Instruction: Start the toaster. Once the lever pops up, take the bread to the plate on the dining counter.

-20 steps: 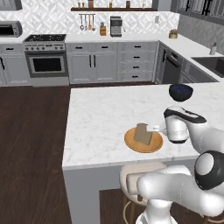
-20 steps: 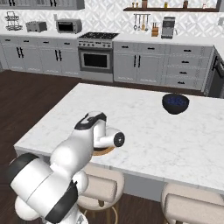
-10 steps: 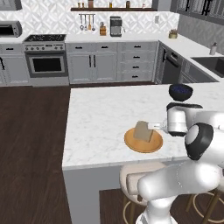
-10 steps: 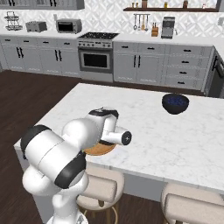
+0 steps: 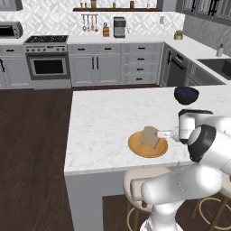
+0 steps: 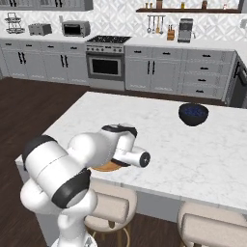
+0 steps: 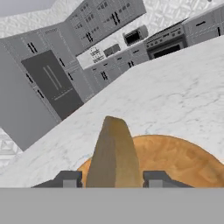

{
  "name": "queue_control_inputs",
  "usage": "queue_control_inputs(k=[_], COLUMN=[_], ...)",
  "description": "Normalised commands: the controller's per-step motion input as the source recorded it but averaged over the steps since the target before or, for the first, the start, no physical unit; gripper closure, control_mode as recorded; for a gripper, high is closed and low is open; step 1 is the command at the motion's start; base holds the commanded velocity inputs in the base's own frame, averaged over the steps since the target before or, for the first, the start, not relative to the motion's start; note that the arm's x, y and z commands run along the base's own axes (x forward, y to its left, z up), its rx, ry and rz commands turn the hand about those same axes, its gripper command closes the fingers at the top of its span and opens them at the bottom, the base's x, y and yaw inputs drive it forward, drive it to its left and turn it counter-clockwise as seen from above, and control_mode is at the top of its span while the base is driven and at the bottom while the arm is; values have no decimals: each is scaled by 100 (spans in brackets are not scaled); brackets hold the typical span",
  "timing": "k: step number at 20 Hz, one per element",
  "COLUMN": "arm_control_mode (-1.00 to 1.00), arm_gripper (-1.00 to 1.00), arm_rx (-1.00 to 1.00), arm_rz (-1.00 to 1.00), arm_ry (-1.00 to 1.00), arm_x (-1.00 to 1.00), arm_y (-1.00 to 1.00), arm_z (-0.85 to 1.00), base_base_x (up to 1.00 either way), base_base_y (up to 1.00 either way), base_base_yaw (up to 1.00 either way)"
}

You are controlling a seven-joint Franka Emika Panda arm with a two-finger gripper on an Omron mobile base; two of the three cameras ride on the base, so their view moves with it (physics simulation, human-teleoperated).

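On dining counter [image 5: 103,122], bread [image 5: 149,136] leaned tilted on plate [image 5: 147,145], lower edge on it. Our gripper [image 7: 112,179] sat level right behind it, jaws parted, one either side, bread's flat faces toward fingertips [image 7: 69,178]; contact unclear. We judged straight pull-back clears it.

A tan-brown slice of bread [image 7: 114,153] stands on edge between the two dark fingertips [image 7: 68,178] of the pincer [image 7: 113,180], a slim gap showing on either side. Beneath it lies the round orange-brown plate [image 7: 179,159], resting on the white marble counter [image 7: 175,100]. Far beyond, grey cabinets [image 7: 103,19], a small toaster [image 7: 112,49], a microwave [image 7: 134,36] and an oven range [image 7: 167,43] line the tilted kitchen wall.
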Motion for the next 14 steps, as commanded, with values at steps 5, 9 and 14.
queue_control_inputs(k=[5,9,14], arm_control_mode=[-100,-100,-100], arm_gripper=[-100,-100,-100], arm_rx=[-6,-6,-11], arm_rz=[-2,-4,-3], arm_ry=[0,2,13], arm_x=[-10,-13,0], arm_y=[-32,-48,-22], arm_z=[10,17,3], base_base_x=[0,0,0], base_base_y=[0,0,0], base_base_yaw=[0,0,0])
